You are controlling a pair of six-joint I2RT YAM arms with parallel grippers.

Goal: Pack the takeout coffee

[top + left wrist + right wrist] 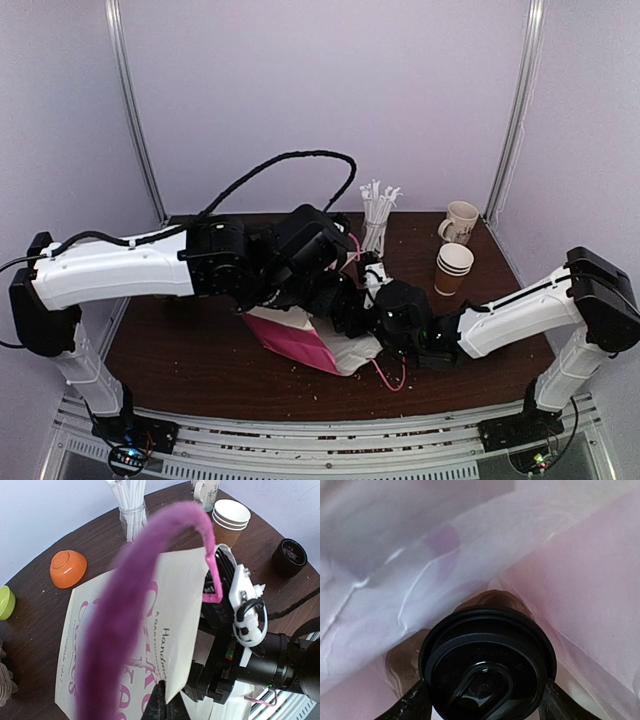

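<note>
Left tool (161, 702) clenched on the bag's rim (150, 570), pulling the paper bag (120, 645) mouth open. Right tool (487, 707) grasping takeout coffee (487, 670), reached inside the bag. Looks ready to set down.

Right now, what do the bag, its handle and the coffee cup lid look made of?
Bag: paper, matte cream with pink print; crisp edges, and light glows through it in the right wrist view. Handle: probably soft magenta cord, fuzzy-looking, though that is partly blur. Coffee cup lid: black plastic with a slight sheen; moulded rim and sip tab.
</note>
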